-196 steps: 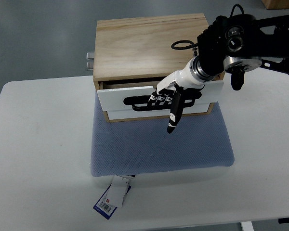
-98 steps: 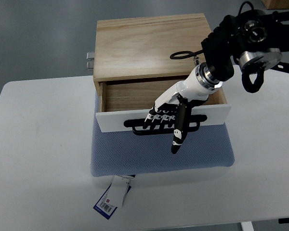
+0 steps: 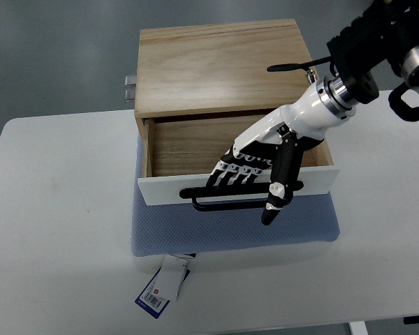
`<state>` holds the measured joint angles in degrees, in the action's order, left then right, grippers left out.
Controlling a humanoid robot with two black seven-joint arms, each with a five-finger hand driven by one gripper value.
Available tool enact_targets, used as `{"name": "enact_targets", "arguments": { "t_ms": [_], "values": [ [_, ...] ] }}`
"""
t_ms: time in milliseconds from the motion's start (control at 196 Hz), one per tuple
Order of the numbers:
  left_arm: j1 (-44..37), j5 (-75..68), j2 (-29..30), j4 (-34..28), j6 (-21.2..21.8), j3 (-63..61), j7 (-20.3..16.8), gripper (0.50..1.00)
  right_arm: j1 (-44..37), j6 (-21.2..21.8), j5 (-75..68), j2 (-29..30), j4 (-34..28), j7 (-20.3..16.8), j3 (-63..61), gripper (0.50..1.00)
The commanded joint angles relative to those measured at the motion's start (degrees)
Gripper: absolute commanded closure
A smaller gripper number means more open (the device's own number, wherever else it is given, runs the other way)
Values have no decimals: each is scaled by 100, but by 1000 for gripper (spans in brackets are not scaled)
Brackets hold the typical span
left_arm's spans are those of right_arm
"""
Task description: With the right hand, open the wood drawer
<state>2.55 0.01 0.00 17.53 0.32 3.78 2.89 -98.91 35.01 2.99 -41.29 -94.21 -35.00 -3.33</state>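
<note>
The drawer (image 3: 195,143), at frame centre on a blue mat (image 3: 230,227) on the bench (image 3: 56,244), stands well out of its box (image 3: 220,66), so the task looks mostly done. The right hand (image 3: 255,171) has let go of the black handle (image 3: 223,199) and is rising above it, thumb pointing down past the front.

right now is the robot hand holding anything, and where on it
No. The right robot hand has let go of the drawer's black handle on the white front, fingers now above the bar.
</note>
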Motion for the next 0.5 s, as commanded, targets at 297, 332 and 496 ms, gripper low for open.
{"name": "enact_targets", "arguments": {
  "t_ms": [297, 332, 496],
  "values": [
    [0, -9, 0, 49, 3, -18, 1, 500, 1207, -1, 70, -406, 2750, 0, -2576, 556],
    [0, -18, 0, 58, 3, -18, 1, 500, 1677, -1, 70, -319, 3333, 428, -3133, 556],
    [0, -18, 0, 58, 3, -27, 1, 500, 2991, -1, 8, 314, 4789, 1768, -4720, 556]
  ]
}}
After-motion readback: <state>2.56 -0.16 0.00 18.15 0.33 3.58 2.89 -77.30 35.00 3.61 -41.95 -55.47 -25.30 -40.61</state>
